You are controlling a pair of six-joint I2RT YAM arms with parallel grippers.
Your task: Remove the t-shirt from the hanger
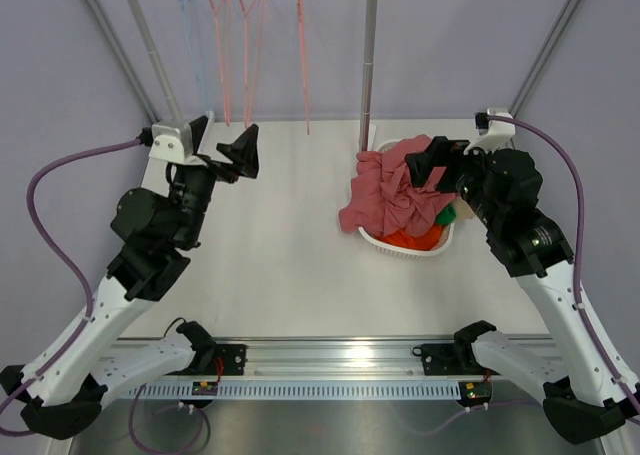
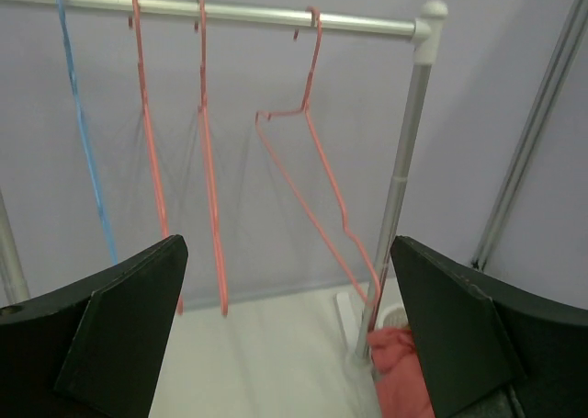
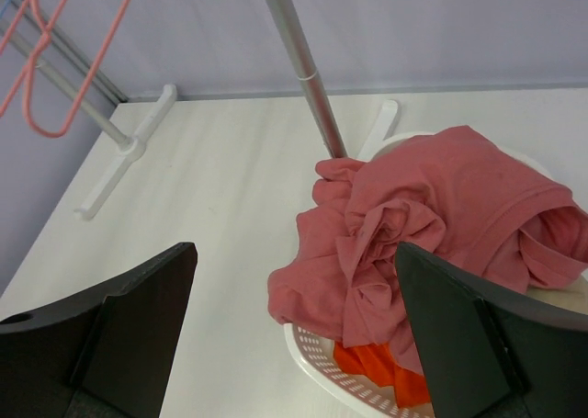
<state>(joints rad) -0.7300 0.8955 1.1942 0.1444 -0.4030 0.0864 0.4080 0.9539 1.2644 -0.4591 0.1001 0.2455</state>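
Observation:
A pink-red t-shirt [image 1: 392, 190] lies crumpled in a white basket [image 1: 405, 248], draped over its left rim; it also shows in the right wrist view [image 3: 432, 225]. Bare pink hangers [image 2: 317, 197] and a blue hanger [image 2: 84, 142] hang on the silver rail [image 2: 239, 12]; none carries a garment. My left gripper [image 1: 240, 153] is open and empty, raised near the hangers. My right gripper [image 1: 428, 165] is open and empty, high above the t-shirt in the basket.
An orange garment [image 3: 381, 367] lies under the t-shirt in the basket [image 3: 322, 363]. The rack's right upright pole [image 1: 369, 75] stands just behind the basket, its white foot [image 3: 115, 156] on the table. Frame poles stand at both back corners.

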